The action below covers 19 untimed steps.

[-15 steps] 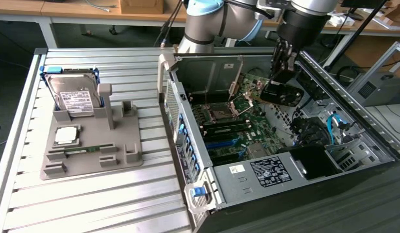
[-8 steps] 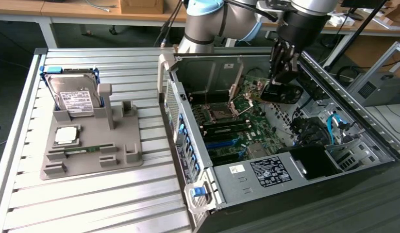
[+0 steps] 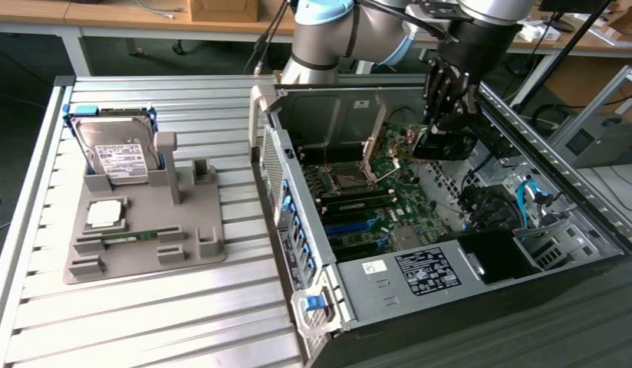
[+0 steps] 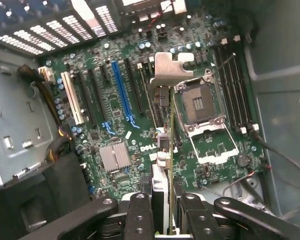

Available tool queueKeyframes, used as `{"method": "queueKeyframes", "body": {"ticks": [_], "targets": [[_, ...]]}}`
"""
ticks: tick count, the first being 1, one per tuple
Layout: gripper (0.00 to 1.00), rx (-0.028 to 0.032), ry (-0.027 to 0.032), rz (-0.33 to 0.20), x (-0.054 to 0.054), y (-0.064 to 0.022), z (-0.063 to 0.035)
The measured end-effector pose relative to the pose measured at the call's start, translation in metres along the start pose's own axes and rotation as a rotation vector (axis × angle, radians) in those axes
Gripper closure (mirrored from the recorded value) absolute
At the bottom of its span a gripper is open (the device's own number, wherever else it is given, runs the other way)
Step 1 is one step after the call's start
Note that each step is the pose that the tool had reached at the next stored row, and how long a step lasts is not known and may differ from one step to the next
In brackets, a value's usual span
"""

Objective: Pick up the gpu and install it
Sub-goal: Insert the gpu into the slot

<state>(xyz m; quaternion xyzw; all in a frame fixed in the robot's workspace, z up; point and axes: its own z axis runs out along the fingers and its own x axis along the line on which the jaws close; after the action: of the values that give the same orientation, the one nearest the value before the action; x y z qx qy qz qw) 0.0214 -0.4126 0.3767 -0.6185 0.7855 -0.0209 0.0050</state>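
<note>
GPU (image 4: pixel 162 175): gripped, edge-on to wrist camera, running away from gripper (image 4: pixel 165 215) toward silvery bracket (image 4: pixel 167 70) at far end. Jaws: narrow, closed on GPU, 1 of 2 black fingers (image 4: pixel 140 215) on each flat face.

Position: inside open case (image 3: pixel 561 199), over motherboard (image 4: pixel 115 125), toward far end of case in exterior view. Contact with board: cannot tell from either view.

Wrist view: card lined up between row of black slots and CPU socket (image 4: pixel 202 105), bracket end just beside socket. Blue slot (image 4: pixel 121 90) and white slot (image 4: pixel 71 105) on other side of card, apart from it. Small finned heatsink (image 4: pixel 115 156) near blue slot's end.

Exterior view: arm (image 3: pixel 327 38) coming in from above far wall of case, gripper pointing down into case.

Outside case, on exterior view's left: grey fixture (image 3: pixel 142 261) lying on slatted table (image 3: pixel 142 330). On fixture: hard drive (image 3: pixel 116 153) propped upright at far end, square chip (image 3: pixel 103 213) flat just nearer camera, memory stick (image 3: pixel 132 236) lying in groove beside chip. All 3 well apart from gripper.
</note>
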Motion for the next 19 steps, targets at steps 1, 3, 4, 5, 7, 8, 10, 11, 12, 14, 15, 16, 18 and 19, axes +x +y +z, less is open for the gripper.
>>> {"method": "queueKeyframes", "body": {"ticks": [1, 3, 4, 5, 7, 8, 10, 11, 12, 14, 15, 16, 18, 19], "targets": [[0.73, 0.0004, -0.0009, -0.022, 0.0, 0.0, 0.0001], [0.73, 0.0017, -0.0035, -0.09, 0.0, 0.0, 0.0002], [0.73, 0.002, -0.0043, -0.11, 0.0, 0.0, 0.0002], [0.73, 0.0022, -0.0047, -0.121, 0.0, 0.0, 0.0002], [0.73, 0.0023, -0.005, -0.129, 0.0, 0.0, 0.0002], [0.73, 0.0024, -0.0051, -0.129, 0.0, 0.0, 0.0002], [0.73, 0.0024, -0.0052, -0.129, 0.0001, 0.0, 0.0002], [0.73, 0.0023, -0.0051, -0.129, 0.0005, 0.0, 0.0002], [0.73, 0.0024, -0.005, -0.129, 0.0008, 0.0, 0.0002], [0.73, 0.0024, -0.0051, -0.129, 0.0025, 0.0001, 0.0003], [0.73, 0.0023, -0.0051, -0.129, 0.0034, 0.0001, 0.0004], [0.73, 0.0023, -0.005, -0.129, 0.0045, 0.0002, 0.0004], [0.73, 0.0023, -0.0051, -0.129, 0.0065, 0.0003, 0.0005], [0.73, 0.0024, -0.0051, -0.129, 0.0075, 0.0004, 0.0005]]}}
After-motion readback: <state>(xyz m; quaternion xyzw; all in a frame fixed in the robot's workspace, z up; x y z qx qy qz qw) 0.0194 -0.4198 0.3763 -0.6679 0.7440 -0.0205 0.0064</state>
